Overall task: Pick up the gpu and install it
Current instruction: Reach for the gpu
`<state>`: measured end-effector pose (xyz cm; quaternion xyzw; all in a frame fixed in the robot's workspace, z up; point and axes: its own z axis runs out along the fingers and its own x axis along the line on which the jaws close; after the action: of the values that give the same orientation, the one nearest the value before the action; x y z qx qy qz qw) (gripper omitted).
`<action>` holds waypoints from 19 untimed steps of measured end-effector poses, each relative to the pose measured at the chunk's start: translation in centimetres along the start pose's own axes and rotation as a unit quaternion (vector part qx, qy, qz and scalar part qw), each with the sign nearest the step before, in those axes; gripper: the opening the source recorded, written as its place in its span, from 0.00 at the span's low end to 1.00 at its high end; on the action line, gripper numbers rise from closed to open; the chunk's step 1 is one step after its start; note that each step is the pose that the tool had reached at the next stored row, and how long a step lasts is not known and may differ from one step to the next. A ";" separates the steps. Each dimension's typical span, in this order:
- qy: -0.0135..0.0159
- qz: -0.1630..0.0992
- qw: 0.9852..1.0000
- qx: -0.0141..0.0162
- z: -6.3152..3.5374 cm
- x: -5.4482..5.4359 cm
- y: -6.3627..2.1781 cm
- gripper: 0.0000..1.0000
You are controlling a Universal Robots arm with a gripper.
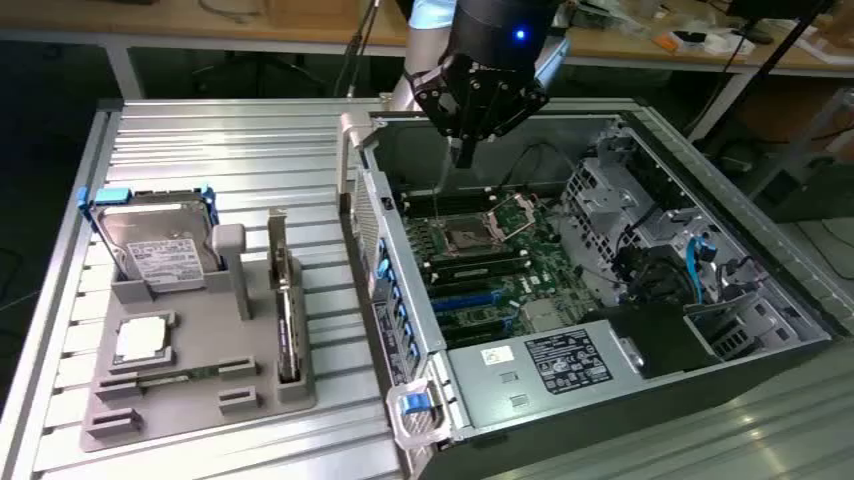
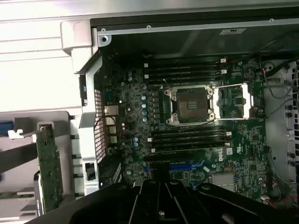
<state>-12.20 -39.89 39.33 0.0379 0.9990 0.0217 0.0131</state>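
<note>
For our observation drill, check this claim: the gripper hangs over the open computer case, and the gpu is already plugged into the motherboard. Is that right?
Not quite. The gpu is not in the motherboard; it stands on edge in the grey holder on the table, as the exterior view shows. The gripper does hang over the open computer case.

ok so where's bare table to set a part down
Bare: the slatted table past the hard drive, up to the case corner. Also a strip below the holder in the exterior view. Tight: the gap between the gpu and the case wall. Crowded: inside the case, board and cages.
</note>
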 end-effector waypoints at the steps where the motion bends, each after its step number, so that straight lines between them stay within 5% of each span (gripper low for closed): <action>1: 0.000 0.000 1.000 0.000 0.00 0.0 0.00 0.11; 19: 0.000 0.000 1.000 0.000 0.01 0.4 -0.03 0.11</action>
<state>-12.62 -39.89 39.30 0.0379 0.9990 0.0217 0.0131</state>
